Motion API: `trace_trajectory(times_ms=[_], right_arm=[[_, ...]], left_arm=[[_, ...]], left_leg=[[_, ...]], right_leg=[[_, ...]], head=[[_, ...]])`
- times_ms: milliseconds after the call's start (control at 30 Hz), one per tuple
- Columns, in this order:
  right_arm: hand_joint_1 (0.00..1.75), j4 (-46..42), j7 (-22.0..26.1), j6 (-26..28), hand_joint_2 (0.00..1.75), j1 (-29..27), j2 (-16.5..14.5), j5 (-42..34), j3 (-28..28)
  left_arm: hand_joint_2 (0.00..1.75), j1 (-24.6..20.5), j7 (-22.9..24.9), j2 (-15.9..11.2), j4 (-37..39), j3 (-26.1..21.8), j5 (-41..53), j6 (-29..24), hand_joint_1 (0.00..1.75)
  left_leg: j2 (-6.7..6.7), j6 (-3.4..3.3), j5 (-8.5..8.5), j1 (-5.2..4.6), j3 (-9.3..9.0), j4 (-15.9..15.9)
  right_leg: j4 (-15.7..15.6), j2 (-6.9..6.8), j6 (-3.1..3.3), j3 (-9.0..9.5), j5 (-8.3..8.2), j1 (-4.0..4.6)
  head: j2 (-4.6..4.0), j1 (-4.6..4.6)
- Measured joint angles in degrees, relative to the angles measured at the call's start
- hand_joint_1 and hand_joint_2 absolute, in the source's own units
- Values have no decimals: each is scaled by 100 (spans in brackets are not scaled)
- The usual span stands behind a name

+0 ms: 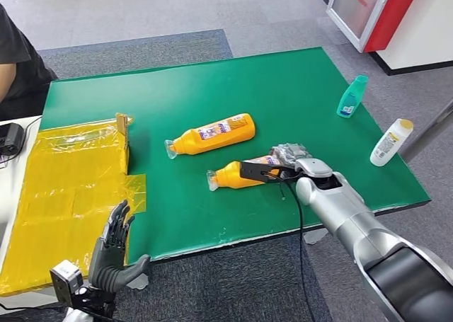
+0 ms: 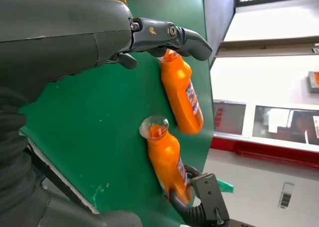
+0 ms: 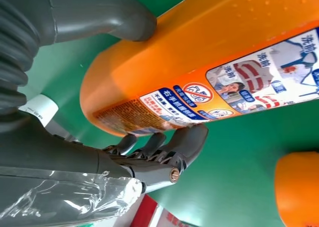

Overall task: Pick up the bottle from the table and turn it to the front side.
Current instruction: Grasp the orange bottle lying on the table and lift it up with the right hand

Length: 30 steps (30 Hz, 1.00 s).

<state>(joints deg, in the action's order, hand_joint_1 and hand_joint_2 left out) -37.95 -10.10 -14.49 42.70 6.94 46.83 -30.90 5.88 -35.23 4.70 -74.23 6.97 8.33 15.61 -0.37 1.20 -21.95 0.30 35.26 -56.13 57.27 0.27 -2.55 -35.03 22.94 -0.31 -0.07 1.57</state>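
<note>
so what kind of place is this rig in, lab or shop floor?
Looks like an indoor demo or test hall, not a home: a green-topped table set on grey carpet, a red-and-white display stand behind it, and a seated person at a side desk.

Our right arm (image 1: 369, 230) is a smooth silver tube with a dark grey band near the elbow, and a thin black cable (image 1: 300, 223) hangs from its wrist. Our right hand (image 3: 112, 137) has a grey ribbed cover, a thick grey thumb, darker fingers with a brass-coloured screw, and clear film wrapping. Our left hand (image 1: 115, 248) is dark grey.
</note>
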Motion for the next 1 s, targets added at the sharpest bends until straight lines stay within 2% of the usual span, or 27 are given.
trace_trajectory(times_ms=[167, 433, 600, 633, 667, 733, 767, 800, 833, 1000], right_arm=[[175, -193, 164, -22, 175, -59, 31, -126, -68], [175, -1635, 54, 68, 175, -720, 227, -660, -216], [175, -2151, -2, 66, 175, -918, 341, -729, -305], [166, -2201, -4, 66, 175, -937, 355, -732, -316], [140, -2236, -6, 64, 175, -950, 366, -732, -325], [58, -2268, -10, 60, 175, -962, 379, -729, -345], [23, -2269, -11, 54, 175, -962, 382, -727, -360], [5, -2269, -11, 46, 175, -962, 383, -725, -376], [0, -2268, -10, 35, 175, -962, 384, -723, -394], [0, -2219, -10, -92, 175, -957, 384, -741, -492]], left_arm=[[175, 13, -1, -5, 2, -2, 0, -25, 0], [175, 129, -28, -9, 0, -23, 62, -54, 0], [175, 155, -71, -7, 0, -31, 99, -46, 0], [175, 155, -71, -7, 0, -31, 107, -46, 0], [175, 155, -71, -7, 0, -31, 115, -45, 0], [175, 154, -71, -6, 0, -31, 126, -39, 0], [175, 154, -71, -5, 0, -31, 130, -33, 0], [175, 152, -71, -3, 0, -31, 133, -27, 0], [175, 151, -70, -1, 0, -31, 137, -23, 0], [175, 144, -44, 4, 0, -31, 144, -20, 0]], left_leg=[[0, 1, 0, 1, -3, 0], [0, 1, 0, 1, 6, 0], [0, 0, -1, 0, 10, 0], [0, 0, -1, 0, 10, 0], [0, 0, -1, -1, 10, 0], [0, 0, -1, -1, 11, 0], [0, 0, -1, -1, 10, 0], [0, 0, -1, -1, 10, 0], [0, 1, -1, -1, 10, 0], [0, 2, 0, 0, 10, 0]], right_leg=[[0, 1, 2, 2, -1, 0], [0, 1, 4, -10, -1, 1], [0, 1, 2, -12, 0, 0], [0, 1, 2, -12, 0, 0], [0, 1, 2, -12, 0, 0], [0, 1, 2, -11, 0, -1], [0, 1, 2, -12, -1, -1], [0, 1, 2, -12, -1, -1], [0, 1, 3, -12, -1, -1], [0, 1, 3, -13, -2, 0]], head=[[0, 1], [0, 0], [0, 1], [0, 1], [0, 1], [0, 2], [0, 1], [0, 1], [0, 1], [0, 0]])
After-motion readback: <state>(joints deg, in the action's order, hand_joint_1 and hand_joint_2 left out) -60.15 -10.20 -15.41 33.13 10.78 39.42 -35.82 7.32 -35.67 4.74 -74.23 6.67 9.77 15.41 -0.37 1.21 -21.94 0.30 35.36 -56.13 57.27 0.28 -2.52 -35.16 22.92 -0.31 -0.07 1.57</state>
